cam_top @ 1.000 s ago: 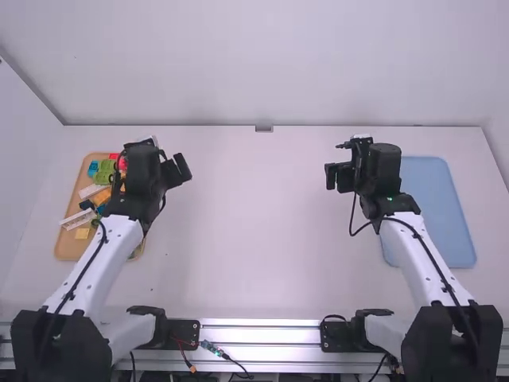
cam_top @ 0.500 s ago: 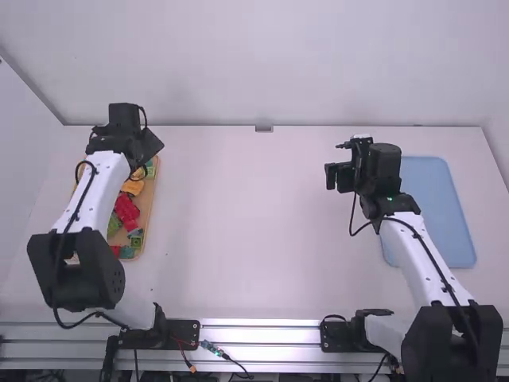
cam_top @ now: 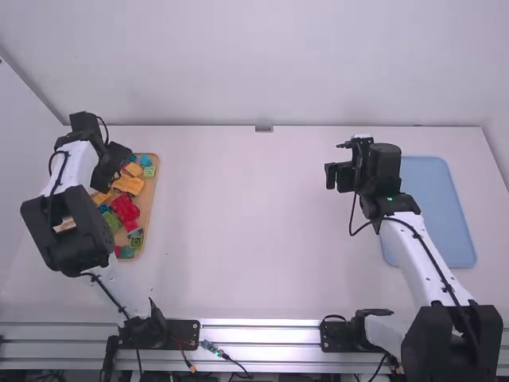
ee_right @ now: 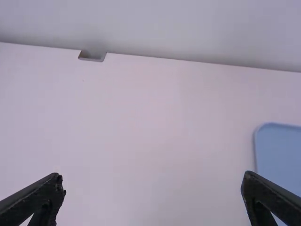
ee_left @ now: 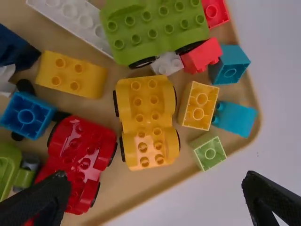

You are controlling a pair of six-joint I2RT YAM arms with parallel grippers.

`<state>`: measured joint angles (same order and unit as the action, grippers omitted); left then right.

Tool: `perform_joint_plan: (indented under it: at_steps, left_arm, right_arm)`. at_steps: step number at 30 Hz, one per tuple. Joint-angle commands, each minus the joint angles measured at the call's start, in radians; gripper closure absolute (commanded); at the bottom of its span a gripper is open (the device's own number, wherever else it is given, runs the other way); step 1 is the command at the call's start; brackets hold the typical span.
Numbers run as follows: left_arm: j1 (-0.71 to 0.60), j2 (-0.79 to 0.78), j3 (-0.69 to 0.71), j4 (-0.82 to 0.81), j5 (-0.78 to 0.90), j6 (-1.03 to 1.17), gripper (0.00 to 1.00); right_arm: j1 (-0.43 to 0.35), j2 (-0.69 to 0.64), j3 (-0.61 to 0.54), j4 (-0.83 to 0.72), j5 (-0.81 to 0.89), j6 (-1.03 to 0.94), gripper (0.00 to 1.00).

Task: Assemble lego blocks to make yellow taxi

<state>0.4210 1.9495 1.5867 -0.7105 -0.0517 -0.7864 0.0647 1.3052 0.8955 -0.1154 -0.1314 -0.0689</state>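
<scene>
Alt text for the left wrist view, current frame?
Open left gripper over a tan tray of mixed toy blocks, with a yellow wheeled base lying between a green wheeled base and a red wheeled base. Around them lie yellow blocks, a blue block and teal blocks; white table shows beyond the tray's edge.

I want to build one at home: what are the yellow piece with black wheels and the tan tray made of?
The yellow piece looks like smooth, slightly shiny hard plastic: its molded studs catch pale light. The tray looks dull and plain tan, maybe wood, but I see no clear grain, so it could be plastic.
</scene>
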Motion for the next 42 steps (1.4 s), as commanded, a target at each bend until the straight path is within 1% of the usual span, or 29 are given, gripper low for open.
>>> perform_joint_plan:
  at_steps: [1, 7, 12, 20, 24, 26, 27, 29, 31, 32, 38, 42]
  left_arm:
    - [-0.011, 0.013, 0.017, 0.0, 0.024, 0.029, 0.0]
    - [-0.008, 0.021, 0.02, 0.027, 0.024, 0.052, 0.01]
    - [-0.015, 0.021, 0.019, 0.026, 0.021, 0.127, 0.01]
    - [-0.015, 0.031, 0.024, 0.037, 0.025, 0.11, 0.0]
    - [-0.015, 0.105, 0.117, -0.05, 0.051, 0.134, 0.0]
    - [-0.016, 0.158, 0.204, -0.137, 0.057, 0.129, 0.02]
    - [-0.017, 0.169, 0.225, -0.16, 0.058, 0.129, 0.04]
    - [-0.023, 0.223, 0.307, -0.231, 0.054, 0.105, 0.06]
    - [-0.021, 0.239, 0.33, -0.249, 0.055, 0.09, 0.05]
    - [-0.024, 0.256, 0.343, -0.27, 0.053, 0.046, 0.0]
    - [-0.023, 0.263, 0.307, -0.282, 0.047, -0.144, 0.01]
    - [-0.021, 0.263, 0.276, -0.281, 0.06, -0.218, 0.01]
  right_arm:
    - [0.002, 0.002, 0.018, 0.003, -0.003, 0.006, 0.01]
    - [0.002, 0.002, 0.018, -0.001, -0.002, 0.007, 0.01]
    - [0.002, 0.002, 0.018, 0.004, -0.001, 0.052, 0.01]
    - [0.002, 0.002, 0.018, 0.003, -0.002, 0.058, 0.01]
    - [0.002, 0.002, 0.018, 0.017, -0.002, 0.059, 0.01]
    - [0.002, 0.002, 0.018, 0.023, -0.003, 0.058, 0.01]
    - [0.002, 0.002, 0.018, 0.023, -0.002, 0.058, 0.01]
    - [0.002, 0.002, 0.018, 0.021, -0.002, 0.058, 0.01]
    - [0.002, 0.002, 0.018, 0.02, -0.002, 0.058, 0.01]
    - [0.002, 0.002, 0.018, 0.02, -0.002, 0.058, 0.01]
    - [0.002, 0.002, 0.018, 0.026, -0.002, 0.058, 0.01]
    - [0.002, 0.002, 0.018, 0.024, 0.0, 0.058, 0.01]
